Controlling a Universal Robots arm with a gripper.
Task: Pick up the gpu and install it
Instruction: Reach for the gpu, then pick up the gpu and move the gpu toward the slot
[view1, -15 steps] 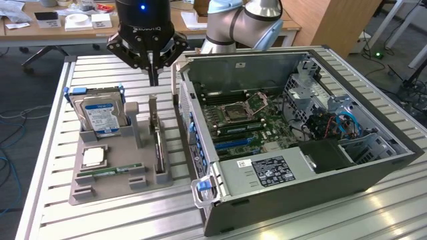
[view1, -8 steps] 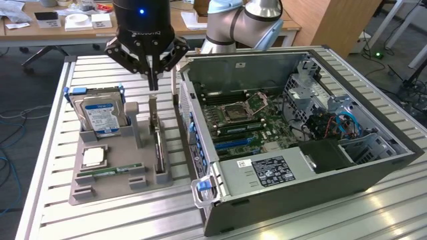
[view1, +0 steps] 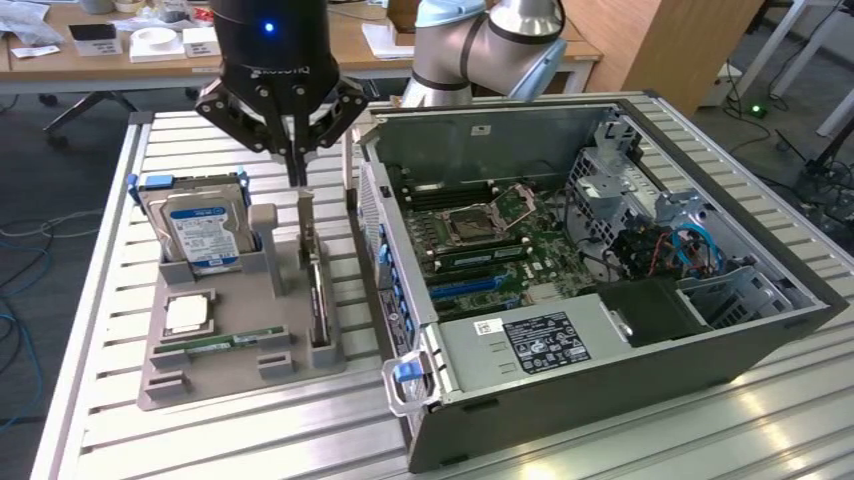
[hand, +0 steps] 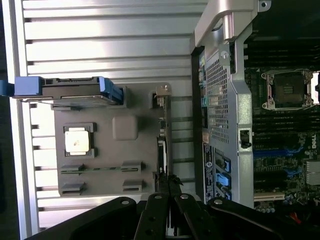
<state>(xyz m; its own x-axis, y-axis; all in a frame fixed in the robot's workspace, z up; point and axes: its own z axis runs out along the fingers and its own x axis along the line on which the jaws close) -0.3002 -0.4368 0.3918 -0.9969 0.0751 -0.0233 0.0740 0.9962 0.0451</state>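
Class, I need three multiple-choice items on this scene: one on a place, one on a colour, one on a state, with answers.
1. The hard drive stands: A in the grey holder; B on the floor; C on a chair.
2. Its carrier is: A red; B blue; C yellow.
3. The gpu is: A lying flat; B hanging in air; C on edge in the holder.
Answers: A, it stands in a holder slot; B, blue rails flank it; C, its thin edge rises from a slot.

Gripper vertical, jaws downward, seemingly pressed together.
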